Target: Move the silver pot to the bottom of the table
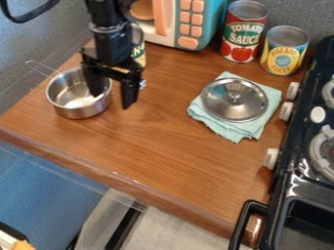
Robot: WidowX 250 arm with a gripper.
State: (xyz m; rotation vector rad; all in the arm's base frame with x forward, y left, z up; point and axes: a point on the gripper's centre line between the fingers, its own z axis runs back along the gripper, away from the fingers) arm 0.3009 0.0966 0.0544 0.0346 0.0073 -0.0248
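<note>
The silver pot [79,112] stands upright on the left part of the wooden table, its thin wire handle pointing to the upper left. Over its right side hangs my black gripper [112,97], which is open. One finger is above or inside the pot's mouth and the other is outside, to the right of the rim. Whether either finger touches the pot I cannot tell. Something pale shows on the pot's inner bottom.
A silver lid [235,99] lies on a folded light-blue cloth [225,131] right of centre. Two cans [244,31] stand behind it, with a toy microwave [189,24] at the back. Another can [139,49] is partly behind the arm. A black stove [306,171] borders the right side.
</note>
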